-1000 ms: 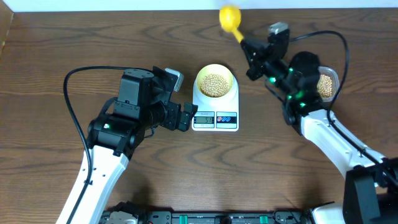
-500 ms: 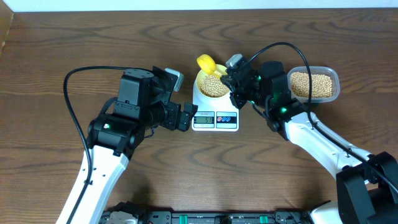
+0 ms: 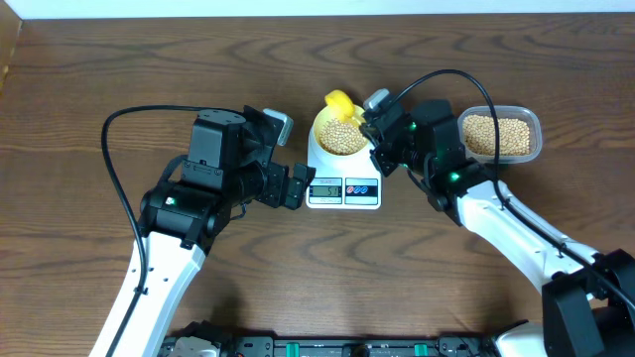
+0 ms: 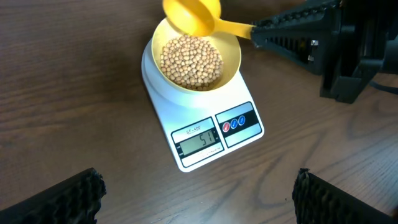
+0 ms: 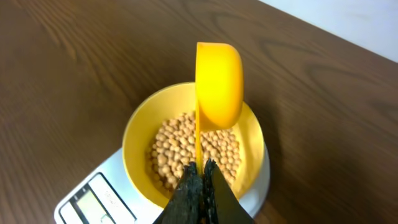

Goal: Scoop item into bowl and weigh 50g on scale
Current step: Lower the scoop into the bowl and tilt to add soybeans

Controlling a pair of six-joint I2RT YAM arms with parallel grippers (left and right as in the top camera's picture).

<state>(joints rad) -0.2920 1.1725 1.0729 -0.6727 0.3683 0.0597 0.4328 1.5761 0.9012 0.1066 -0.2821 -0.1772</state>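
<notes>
- Counted on the brown wooden table (image 3: 119, 59): one white digital kitchen scale (image 3: 343, 188), one pale yellow bowl (image 3: 317, 137), one bright yellow scoop (image 3: 339, 103), one clear plastic tub (image 3: 539, 134), one left gripper (image 3: 300, 186), one right gripper (image 5: 200, 177).
- Soybeans (image 3: 344, 139) far too many to count: one heap in the bowl, a second batch filling the tub.
- On the scale's front edge, seen from the left wrist: one grey LCD (image 4: 199, 140) reading 51, and three round buttons (image 4: 235, 122) at its 3 o'clock.
- Bowl seated on the scale's platform, toward the 12 o'clock end in the overhead view; LCD and buttons at the 6 o'clock end.
- Right gripper's jaws pressed together, pinching the scoop's thin handle (image 4: 233, 27); parked at the bowl's 3 o'clock, just beside the rim.
- Scoop head turned on edge above the bowl near its 12 o'clock rim; contact with the beans impossible to tell.
- Bowl and heaped beans directly ahead of and below the right jaws, just past the fingertips.
- Left gripper's jaws spread wide, gripping nothing, at the scale's 9 o'clock, just beside it.
- From the left wrist: scale and bowl ahead at 12 o'clock, framed between the two black fingers (image 4: 68, 199), touching neither.
- Tub at the bowl's 3 o'clock, beyond the right gripper, apart from the scale.
</notes>
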